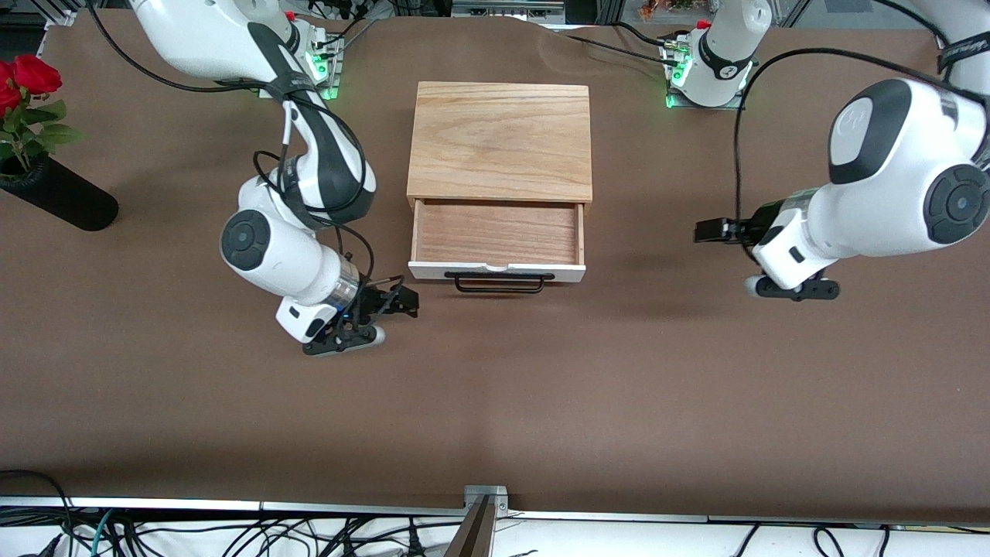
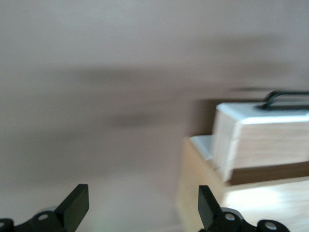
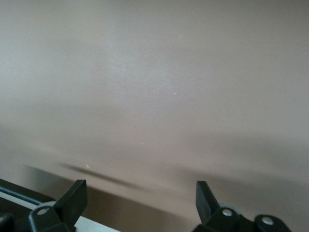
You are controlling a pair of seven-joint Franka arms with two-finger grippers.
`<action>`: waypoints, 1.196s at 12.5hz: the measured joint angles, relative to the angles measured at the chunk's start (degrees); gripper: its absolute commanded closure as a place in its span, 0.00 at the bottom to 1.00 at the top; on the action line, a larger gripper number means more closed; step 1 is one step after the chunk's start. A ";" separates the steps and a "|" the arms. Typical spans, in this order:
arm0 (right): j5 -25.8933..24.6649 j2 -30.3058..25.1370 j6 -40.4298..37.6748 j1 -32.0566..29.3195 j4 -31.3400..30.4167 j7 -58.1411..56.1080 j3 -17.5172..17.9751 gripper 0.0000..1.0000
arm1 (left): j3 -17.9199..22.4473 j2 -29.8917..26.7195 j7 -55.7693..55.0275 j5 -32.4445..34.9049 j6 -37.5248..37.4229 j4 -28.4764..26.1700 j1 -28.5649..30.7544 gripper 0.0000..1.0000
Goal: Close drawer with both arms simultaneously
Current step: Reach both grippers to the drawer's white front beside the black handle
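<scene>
Matte brown table [image 1: 495, 402]; mid-table, pale-wood drawer [image 1: 497, 236] pulled out. Left gripper [image 1: 708, 230] and right gripper [image 1: 404, 298] flank it, fingers spread.

Both arms are glossy white with rounded shells and dark grey joint sections; round dark caps sit on the elbow joints. The right arm [image 1: 298, 193] has a silver ring at its wrist and black cables looping along it. The left arm [image 1: 889, 182] carries a thin black cable arcing over its shell. Green lights glow at both bases. Each small black gripper, right [image 1: 398, 300] and left [image 1: 708, 230], has angular fingers [image 2: 75, 205] with silver screws.
</scene>
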 measured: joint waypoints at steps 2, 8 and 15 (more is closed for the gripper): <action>0.98 0.80 -0.04 1.56 0.90 1.94 0.01 0.00 | -0.02 4.55 0.02 -3.74 6.52 -0.10 -1.40 0.00; 6.84 1.97 -3.80 3.09 1.05 2.19 0.07 0.00 | -0.13 13.08 -0.60 -12.04 24.30 0.08 -8.48 0.00; 7.00 2.03 -9.53 3.50 1.22 2.40 1.29 0.00 | -0.18 14.84 -0.79 -15.59 30.18 0.28 -13.38 0.00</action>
